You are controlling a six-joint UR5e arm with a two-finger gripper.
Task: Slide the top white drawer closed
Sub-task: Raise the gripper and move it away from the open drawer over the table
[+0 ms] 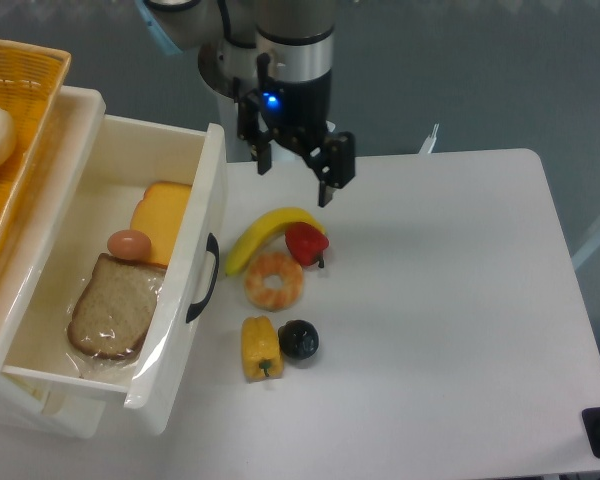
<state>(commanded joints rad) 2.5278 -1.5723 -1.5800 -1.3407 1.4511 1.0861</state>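
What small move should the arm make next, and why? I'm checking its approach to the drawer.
Probably swing the gripper right, away from the black curved handle on the top white plastic drawer. The drawer stands pulled out, and the open gripper hangs above the yellow banana, off to the front's right.

Single high fixed view, steeply down onto table (450,300).

text: none legible | labels: none | brands: none | numbers: none | signs: none
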